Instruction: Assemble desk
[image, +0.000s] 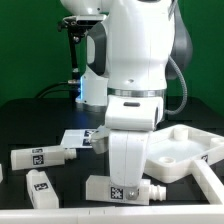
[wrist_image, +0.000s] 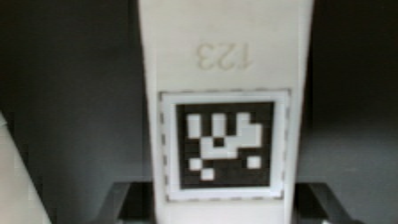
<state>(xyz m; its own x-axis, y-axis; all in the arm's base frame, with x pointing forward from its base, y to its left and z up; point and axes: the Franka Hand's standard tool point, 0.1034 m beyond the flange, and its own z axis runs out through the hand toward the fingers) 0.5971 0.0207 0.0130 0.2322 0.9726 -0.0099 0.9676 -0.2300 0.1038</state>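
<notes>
The exterior view looks from in front of the black table, a bit higher than it, and faces the big white arm. It stands near, so the arm fills the middle and hides part of the table. It also sees the loose legs and the tabletop. The wrist view looks at one leg from very close, and the leg looks blurry. The leg at the bottom middle of the exterior view is the one both views share

white leg fills the shot | "123" stamped on it next to a black-and-white tag | end effector fingers either side
</notes>
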